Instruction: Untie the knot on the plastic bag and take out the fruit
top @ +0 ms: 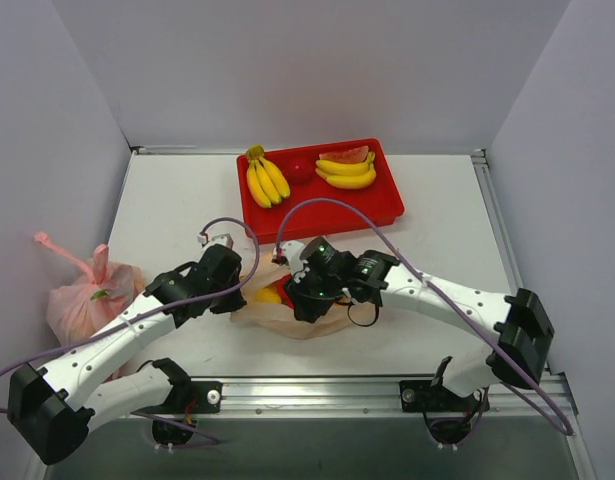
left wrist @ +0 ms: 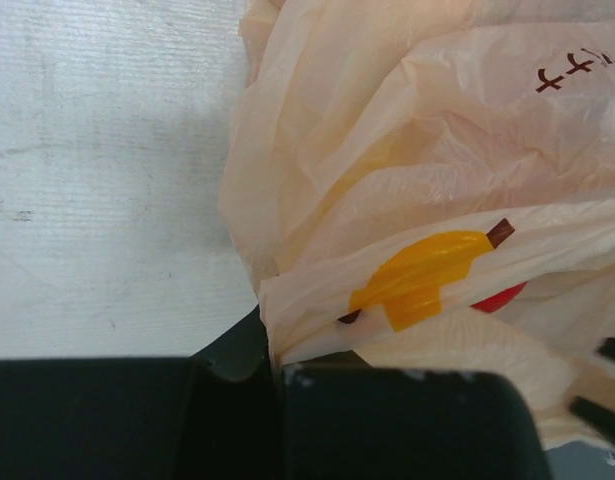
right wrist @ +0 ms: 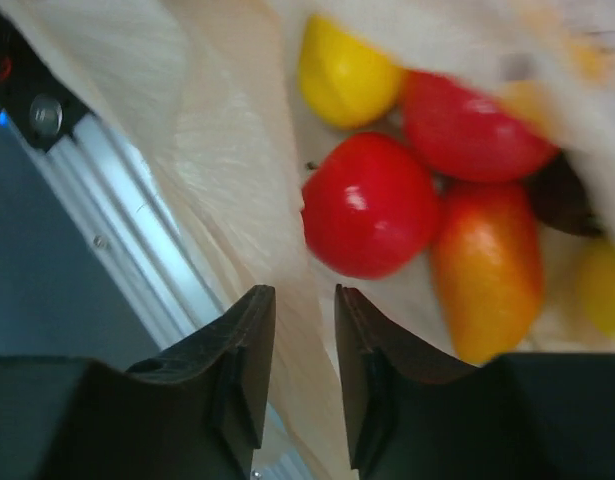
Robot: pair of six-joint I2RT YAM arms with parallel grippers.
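At far left one knotted pink bag (top: 87, 295) slumped on the table (top: 167, 200), while the left gripper (left wrist: 277, 372), fingers pressed together, pinched a fold of the plastic bag (left wrist: 407, 150), whose dark red characters were cut off and unreadable above a yellow banana motif (left wrist: 422, 275). The bag lay mid-table between both grippers, just before the red tray (top: 387, 210) with its two banana bunches (top: 265, 180) and one watermelon slice (top: 345, 155). To the right, the right gripper (right wrist: 297, 340), fingers narrowly parted, hung over the fruit (right wrist: 372, 200) inside: two red, two yellow, one orange-red, one dark.
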